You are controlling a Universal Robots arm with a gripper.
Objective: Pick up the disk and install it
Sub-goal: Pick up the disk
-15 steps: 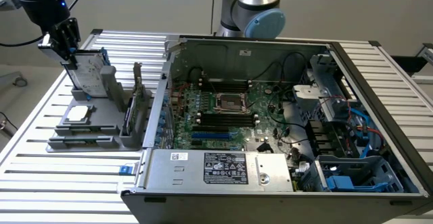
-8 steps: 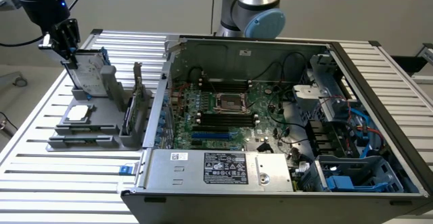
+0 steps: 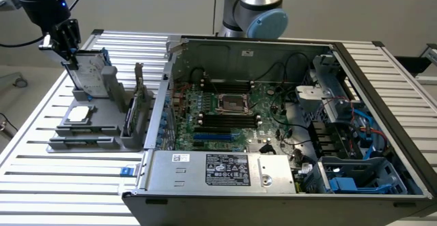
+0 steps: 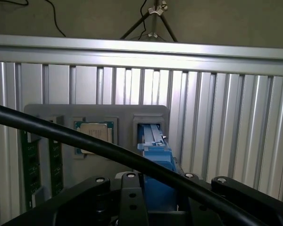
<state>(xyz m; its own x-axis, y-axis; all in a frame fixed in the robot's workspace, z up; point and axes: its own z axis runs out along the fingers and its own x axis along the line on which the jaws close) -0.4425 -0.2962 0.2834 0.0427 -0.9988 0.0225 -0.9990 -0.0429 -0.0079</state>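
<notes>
Clamping the gripper (image 3: 70,56) onto the top edge of the disk (image 3: 89,76), far left, standing upright in the grey holder (image 3: 102,143) for easy access.

Evenly lit by soft, diffuse light, with pale glare on the slatted metal surface (image 3: 61,185) and the disk (image 4: 155,149) in shade.

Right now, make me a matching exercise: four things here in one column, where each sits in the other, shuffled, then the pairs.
1 disk
2 chip
3 circuit card
4 labelled silver box

A flat on the grey holder
B upright under the gripper
C on edge beside the case
D inside the case

Pairs: 1-B, 2-A, 3-C, 4-D
</notes>
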